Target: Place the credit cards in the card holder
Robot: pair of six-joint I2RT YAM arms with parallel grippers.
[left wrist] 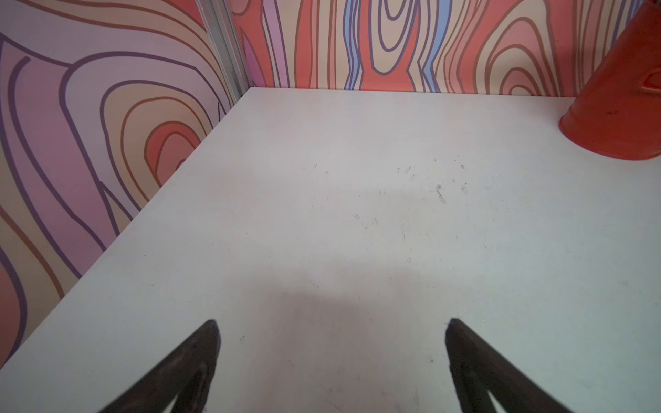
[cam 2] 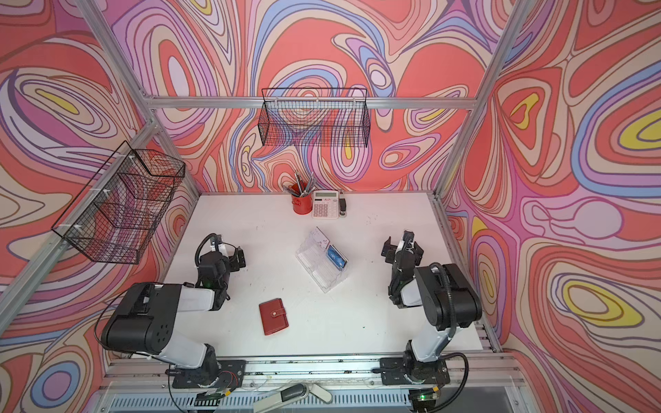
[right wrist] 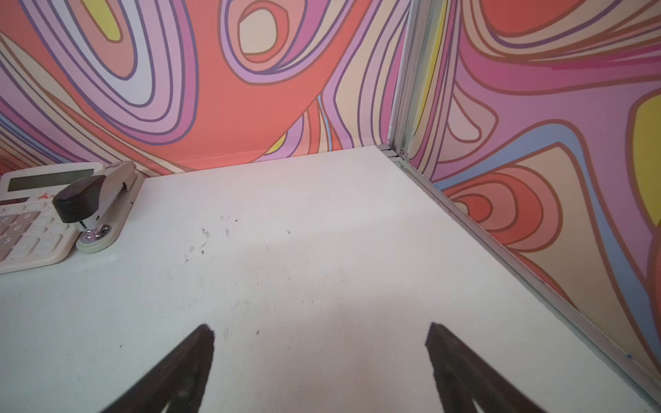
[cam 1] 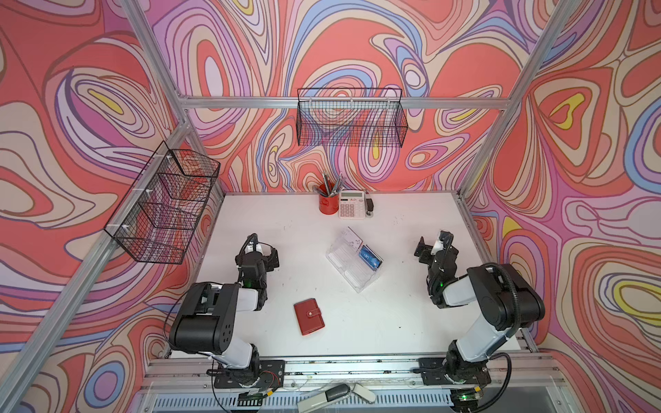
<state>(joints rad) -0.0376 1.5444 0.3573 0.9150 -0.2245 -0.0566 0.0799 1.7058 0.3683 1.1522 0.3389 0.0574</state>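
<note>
The left hand (left wrist: 332, 321) has its jaws spread wide apart, and in its wrist view only the white counter (left wrist: 322, 178) shows between the two dark fingers (left wrist: 200, 357). The right hand (right wrist: 320, 327) is spread just as wide and grips nothing, its fingers framing scuffed counter surface. In both top views the two hands sit well apart, the left hand (cam 1: 264, 252) on the left side of the counter and the right hand (cam 1: 434, 246) on the right, each pointing toward the back wall.

Between them, lying at a slant, is the clear card holder (cam 1: 343, 259), touched by neither hand. A blue credit card (cam 1: 369, 258) with white lettering sits in the holder on the side nearer the right arm; it shows in both top views (cam 2: 336, 258). Nearer the front edge lies a closed red wallet (cam 1: 309, 316). At the back wall stand a red pen cup (cam 1: 328, 204), a calculator (cam 1: 352, 204) and a stapler (right wrist: 96, 200), side by side
</note>
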